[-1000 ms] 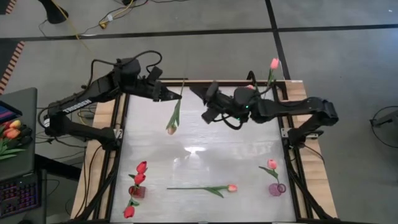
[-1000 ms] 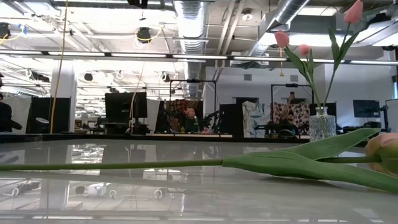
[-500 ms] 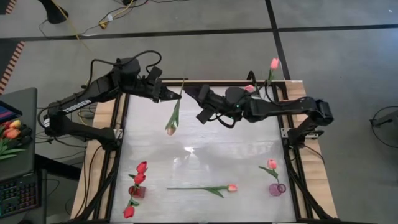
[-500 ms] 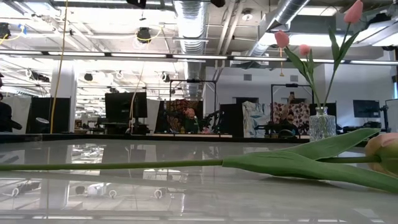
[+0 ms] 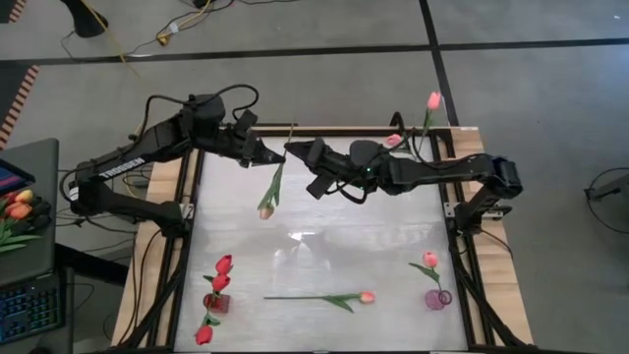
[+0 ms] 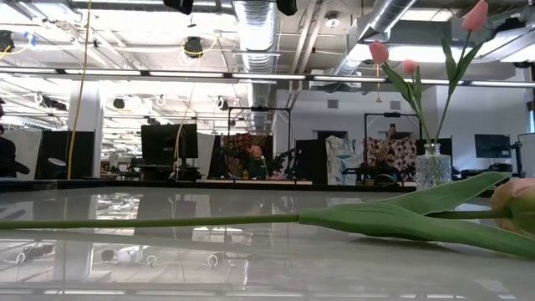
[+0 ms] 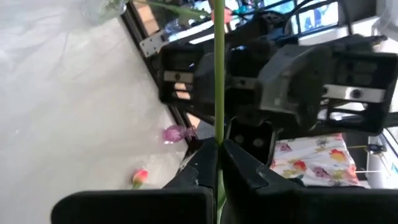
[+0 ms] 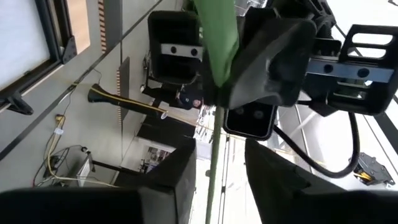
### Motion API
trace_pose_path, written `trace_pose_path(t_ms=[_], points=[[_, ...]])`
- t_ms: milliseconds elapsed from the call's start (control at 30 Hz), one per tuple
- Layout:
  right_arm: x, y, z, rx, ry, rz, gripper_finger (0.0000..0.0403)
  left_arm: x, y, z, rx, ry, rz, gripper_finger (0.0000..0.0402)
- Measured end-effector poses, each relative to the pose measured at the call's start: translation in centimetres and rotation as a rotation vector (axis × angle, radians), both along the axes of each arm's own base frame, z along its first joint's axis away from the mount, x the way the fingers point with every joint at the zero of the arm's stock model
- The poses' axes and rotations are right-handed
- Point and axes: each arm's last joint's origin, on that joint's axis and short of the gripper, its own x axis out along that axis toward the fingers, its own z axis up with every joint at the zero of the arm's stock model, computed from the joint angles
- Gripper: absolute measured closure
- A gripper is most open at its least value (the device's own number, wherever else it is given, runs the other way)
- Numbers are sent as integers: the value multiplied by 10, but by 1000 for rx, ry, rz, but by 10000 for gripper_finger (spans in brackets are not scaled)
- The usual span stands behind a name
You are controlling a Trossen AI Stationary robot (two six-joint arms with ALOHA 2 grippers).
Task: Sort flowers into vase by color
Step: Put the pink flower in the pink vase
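My left gripper point(image 5: 278, 155) is shut on a pale salmon-pink tulip point(image 5: 274, 182), held high over the table's far middle, its head point(image 5: 265, 209) toward the near side. My right gripper point(image 5: 294, 150) is open, right beside it. In the right wrist view the tulip's stem point(image 8: 214, 163) stands between the open fingers of my right gripper point(image 8: 214, 180), with a green leaf point(image 8: 217, 31) farther up. Another tulip point(image 5: 324, 297) lies flat on the table near the front edge, and its stem point(image 6: 209, 221) crosses the low view. My left gripper pinches the tulip's thin stem point(image 7: 218, 134) between its two fingers, which lie across the stem. The tulip is lifted clear of the table. The free stem end point(image 5: 292, 129) points toward the far edge and the head toward the near side.
A red vase point(image 5: 216, 302) with red tulips stands near left, and a pink vase point(image 5: 435, 298) with one pink tulip near right. A clear vase point(image 6: 432, 167) with pink tulips point(image 5: 433, 100) stands at the far right corner. Bunched orange-red tulips point(image 5: 17, 206) lie off the table, left.
My right gripper has moved toward the table's left, closing on the stem held by my left gripper, until its open fingers stand on either side of it. The left arm and the tulip have stayed almost where they were.
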Motion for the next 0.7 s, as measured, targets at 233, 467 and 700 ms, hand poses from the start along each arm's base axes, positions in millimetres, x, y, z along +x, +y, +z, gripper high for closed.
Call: trace_pose_path(t_ms=[233, 467, 700], points=[[0, 1, 0, 0, 2, 4, 292, -1, -1, -3, -19, 28, -24, 401], [0, 2, -1, -1, 13, 28, 331, -1, -2, -2, -20, 19, -45, 401], [1, 3, -6, -2, 60, 61, 337, -1, -4, -3, -14, 17, -84, 401]])
